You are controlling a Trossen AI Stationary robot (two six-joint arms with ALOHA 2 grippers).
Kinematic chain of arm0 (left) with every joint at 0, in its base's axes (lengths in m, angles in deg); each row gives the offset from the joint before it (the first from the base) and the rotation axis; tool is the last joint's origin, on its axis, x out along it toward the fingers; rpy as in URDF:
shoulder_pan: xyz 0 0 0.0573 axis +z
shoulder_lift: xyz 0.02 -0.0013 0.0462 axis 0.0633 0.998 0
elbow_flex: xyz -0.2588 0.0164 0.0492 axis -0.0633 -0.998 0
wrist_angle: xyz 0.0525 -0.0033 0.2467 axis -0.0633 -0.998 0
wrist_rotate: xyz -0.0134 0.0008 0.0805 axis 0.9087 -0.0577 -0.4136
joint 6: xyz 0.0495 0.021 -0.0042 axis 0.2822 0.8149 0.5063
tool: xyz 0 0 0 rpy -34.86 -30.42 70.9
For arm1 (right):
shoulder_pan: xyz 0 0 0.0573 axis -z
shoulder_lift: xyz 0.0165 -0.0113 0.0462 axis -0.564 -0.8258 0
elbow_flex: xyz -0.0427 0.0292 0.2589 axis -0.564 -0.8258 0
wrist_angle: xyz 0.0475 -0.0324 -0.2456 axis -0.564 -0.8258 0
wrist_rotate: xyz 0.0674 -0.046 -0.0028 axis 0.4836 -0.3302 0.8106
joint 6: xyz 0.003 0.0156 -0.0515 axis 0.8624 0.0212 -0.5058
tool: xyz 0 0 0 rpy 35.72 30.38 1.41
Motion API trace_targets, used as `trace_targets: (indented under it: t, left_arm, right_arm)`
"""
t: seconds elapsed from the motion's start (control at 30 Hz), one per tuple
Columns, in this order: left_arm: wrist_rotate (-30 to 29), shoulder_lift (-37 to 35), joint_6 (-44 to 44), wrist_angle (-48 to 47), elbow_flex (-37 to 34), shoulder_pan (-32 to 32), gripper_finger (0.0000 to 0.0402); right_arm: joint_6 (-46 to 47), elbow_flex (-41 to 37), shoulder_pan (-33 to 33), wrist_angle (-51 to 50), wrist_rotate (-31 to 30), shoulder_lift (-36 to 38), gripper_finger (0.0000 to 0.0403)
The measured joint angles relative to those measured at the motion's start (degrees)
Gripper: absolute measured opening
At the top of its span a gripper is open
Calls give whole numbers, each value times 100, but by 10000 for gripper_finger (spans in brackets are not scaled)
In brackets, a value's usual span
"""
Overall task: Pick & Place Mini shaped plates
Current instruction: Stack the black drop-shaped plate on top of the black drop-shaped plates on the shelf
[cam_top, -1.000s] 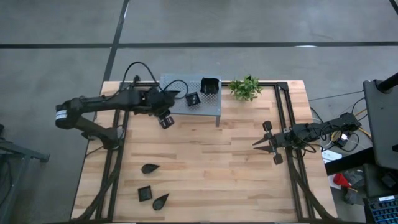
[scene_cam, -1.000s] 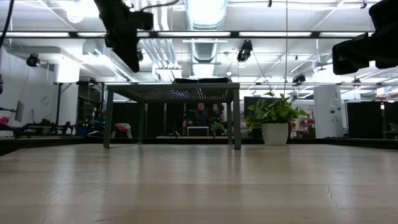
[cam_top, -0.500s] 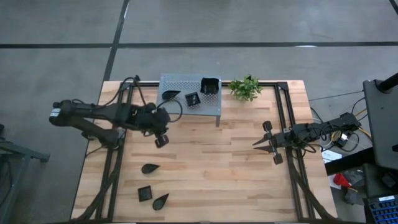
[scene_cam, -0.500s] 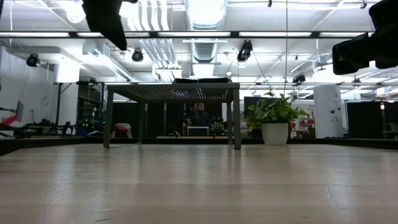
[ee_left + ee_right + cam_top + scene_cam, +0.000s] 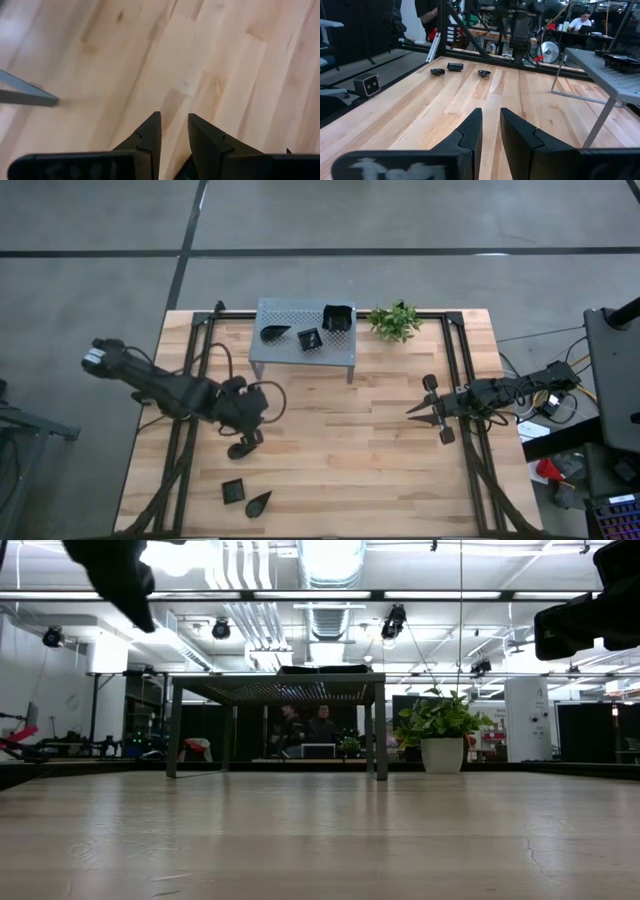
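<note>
Three mini shaped plates sit on top of the grey shelf [image 5: 305, 345]: a leaf [image 5: 272, 332], a tiny square [image 5: 310, 338] and a larger square [image 5: 338, 318]. Three more lie flat on the table near its near-left corner: a leaf [image 5: 484, 73], a tiny square [image 5: 233, 491] and another leaf [image 5: 258, 502]. My left gripper [image 5: 243, 444] hangs open above the first table leaf, which it covers in the high view; nothing is between its fingers [image 5: 150, 135]. My right gripper [image 5: 412, 409] waits at the table's right side, level, its fingers slightly apart.
A small green plant [image 5: 394, 320] stands at the far edge, right of the shelf. Black frame rails [image 5: 455, 370] run along the table's left and right sides. Bare wood [image 5: 340, 450] lies between the two arms. People show in the room beyond the table.
My left gripper has swung from beside the shelf's near-left corner toward the table's near edge and slightly down. It now stands over the leaf plate on the table. Its fingers stay apart. My right arm has kept still.
</note>
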Motion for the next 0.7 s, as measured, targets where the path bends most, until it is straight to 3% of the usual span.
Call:
trace_targets:
  t: [0.33, 0.6, 0.7]
  left_arm:
    - [37, 2, -716, 1019, -659, -647, 90]
    - [611, 22, -1403, 2125, -1399, -1069, 90]
    - [1108, 22, -1906, 2523, -1726, -1258, 90]
  right_arm:
    - [-2, 0, 0, 0, 0, 0, 63]
    - [0, 0, -2, 0, -2, 2, 63]
    - [-1, -1, -2, 0, -1, 1, 63]
